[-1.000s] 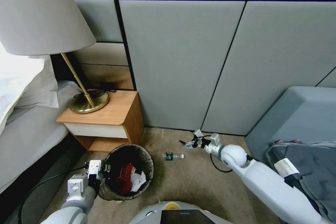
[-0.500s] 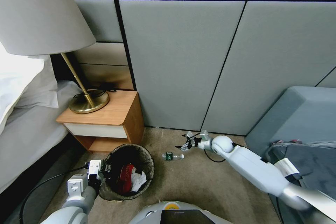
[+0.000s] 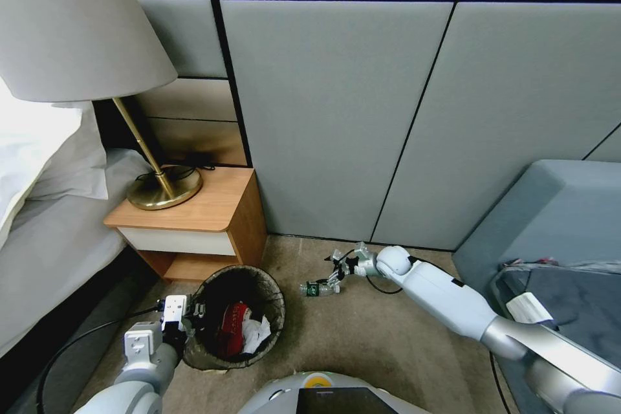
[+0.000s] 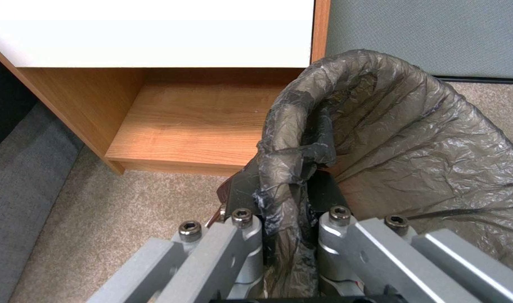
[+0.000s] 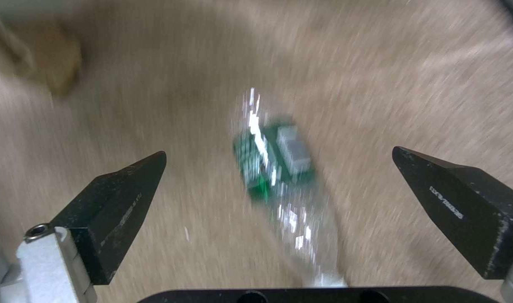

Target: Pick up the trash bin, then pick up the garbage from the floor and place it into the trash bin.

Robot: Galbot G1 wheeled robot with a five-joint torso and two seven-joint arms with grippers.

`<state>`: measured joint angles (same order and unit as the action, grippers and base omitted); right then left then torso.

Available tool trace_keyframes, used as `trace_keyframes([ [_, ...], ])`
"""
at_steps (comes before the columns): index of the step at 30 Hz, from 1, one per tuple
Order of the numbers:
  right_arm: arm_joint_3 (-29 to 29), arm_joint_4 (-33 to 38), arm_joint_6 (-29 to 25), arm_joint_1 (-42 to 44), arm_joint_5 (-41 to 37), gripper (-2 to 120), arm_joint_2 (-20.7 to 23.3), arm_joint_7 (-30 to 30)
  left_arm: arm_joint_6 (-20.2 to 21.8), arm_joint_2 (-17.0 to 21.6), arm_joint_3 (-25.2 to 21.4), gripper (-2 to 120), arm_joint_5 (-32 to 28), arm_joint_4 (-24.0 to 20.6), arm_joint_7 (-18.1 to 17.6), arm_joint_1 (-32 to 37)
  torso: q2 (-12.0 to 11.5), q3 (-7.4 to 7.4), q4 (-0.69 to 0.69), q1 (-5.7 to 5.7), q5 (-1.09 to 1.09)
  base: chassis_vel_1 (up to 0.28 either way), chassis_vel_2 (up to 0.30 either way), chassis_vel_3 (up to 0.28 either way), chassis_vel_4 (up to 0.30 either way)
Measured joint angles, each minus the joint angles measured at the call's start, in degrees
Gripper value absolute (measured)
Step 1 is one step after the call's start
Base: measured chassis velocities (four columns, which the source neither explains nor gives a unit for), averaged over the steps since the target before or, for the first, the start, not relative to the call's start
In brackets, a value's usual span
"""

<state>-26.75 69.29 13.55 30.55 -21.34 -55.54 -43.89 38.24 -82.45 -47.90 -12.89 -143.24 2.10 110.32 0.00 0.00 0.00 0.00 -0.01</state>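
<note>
Head view, right gripper (image 3: pixel 331 281) lowered since earlier, fingers (image 5: pixel 116 198) straddling bottle (image 3: pixel 315 288)

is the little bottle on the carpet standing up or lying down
Lying down: the bottle rests on its side on the carpet, between the spread fingers of the right end effector.

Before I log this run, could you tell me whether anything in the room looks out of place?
Yes: a small bottle lies on its side on the carpet, beside the bin. The open right gripper is just above it.
</note>
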Motion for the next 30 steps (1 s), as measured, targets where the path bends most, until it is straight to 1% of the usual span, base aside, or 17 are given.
trace_keyframes([
  [2,-0.42,-2.23,-0.73,-0.13,1.01,100,-1.01,-0.08,0.0,-0.06,0.01,6,0.0,0.0,0.01,-0.04,0.0,0.0,-0.01,0.0,0.0,0.0,0.0,0.0,0.0],
  [3,-0.42,-2.23,-0.73,-0.13,1.01,100,-1.01,-0.08,0.0,-0.06,0.01,6,0.0,0.0,0.01,-0.04,0.0,0.0,-0.01,0.0,0.0,0.0,0.0,0.0,0.0],
  [6,-0.47,-5.69,-1.84,-0.14,2.48,100,-2.94,-0.05,0.0,-0.1,0.04,6,0.0,0.0,0.02,-0.02,0.0,0.0,0.01,0.0,0.01,0.0,0.0,0.0,0.0],
  [7,-0.47,-5.69,-1.84,-0.14,2.48,100,-2.94,-0.05,0.0,-0.1,0.04,6,0.0,0.0,0.02,-0.02,0.0,0.0,0.01,0.0,0.01,0.0,0.0,0.0,0.0],
  [10,-0.5,-9.08,-2.85,-0.24,4.01,100,-4.88,0.08,0.0,-0.09,0.0,6,0.02,0.0,0.04,0.11,0.0,0.0,-0.01,0.0,0.0,0.0,0.0,0.0,0.0],
  [11,-0.5,-9.08,-2.85,-0.24,4.01,100,-4.88,0.08,0.0,-0.09,0.0,6,0.02,0.0,0.04,0.11,0.0,0.0,-0.01,0.0,0.0,0.0,0.0,0.0,0.0],
  [13,-0.41,-11.02,-3.36,-0.37,4.77,100,-6.3,0.36,-0.01,-0.1,0.01,6,0.04,0.0,0.05,0.14,0.0,0.0,-0.01,0.0,0.0,0.0,0.0,0.0,0.0],
  [14,-0.21,-12.34,-3.75,-0.5,5.21,100,-7.37,0.63,-0.01,-0.13,0.06,6,0.05,0.0,0.05,0.14,0.0,0.0,0.01,0.0,0.0,0.0,0.0,0.0,0.0],
  [15,-0.21,-12.34,-3.75,-0.5,5.21,100,-7.37,0.63,-0.01,-0.13,0.06,6,0.05,0.0,0.05,0.14,0.0,0.0,0.01,0.0,0.0,0.0,0.0,0.0,0.0],
  [18,0.24,-15.46,-4.83,-0.95,6.05,100,-10.26,1.37,0.01,-0.2,0.22,6,0.07,0.0,0.07,0.13,0.0,0.0,0.01,0.0,0.0,0.0,0.0,0.0,0.0],
  [20,0.24,-15.46,-4.83,-0.95,6.05,100,-10.26,1.37,0.01,-0.2,0.22,6,0.07,0.0,0.07,0.13,0.0,0.0,0.01,0.0,0.0,0.0,0.0,0.0,0.0],
  [21,0.66,-17.0,-5.26,-1.06,6.65,100,-11.71,1.59,0.04,-0.22,0.31,6,0.07,0.0,0.09,0.1,0.0,-0.01,0.0,0.0,0.01,0.0,0.0,0.0,0.0],
  [22,0.66,-17.0,-5.26,-1.06,6.65,100,-11.71,1.59,0.04,-0.22,0.31,6,0.07,0.0,0.09,0.1,0.0,-0.01,0.0,0.0,0.01,0.0,0.0,0.0,0.0],
  [24,1.18,-19.95,-6.01,-1.14,7.93,100,-14.75,1.78,0.1,-0.08,0.44,6,0.07,0.0,0.14,0.13,0.0,-0.01,0.0,-0.01,0.0,0.0,0.0,0.0,0.0],
  [30,1.16,-21.43,-6.51,-1.08,9.37,100,-16.62,1.92,0.14,0.1,0.44,6,0.07,0.0,0.24,0.19,0.0,0.0,0.0,-0.01,0.0,0.0,0.0,0.0,0.0],
])
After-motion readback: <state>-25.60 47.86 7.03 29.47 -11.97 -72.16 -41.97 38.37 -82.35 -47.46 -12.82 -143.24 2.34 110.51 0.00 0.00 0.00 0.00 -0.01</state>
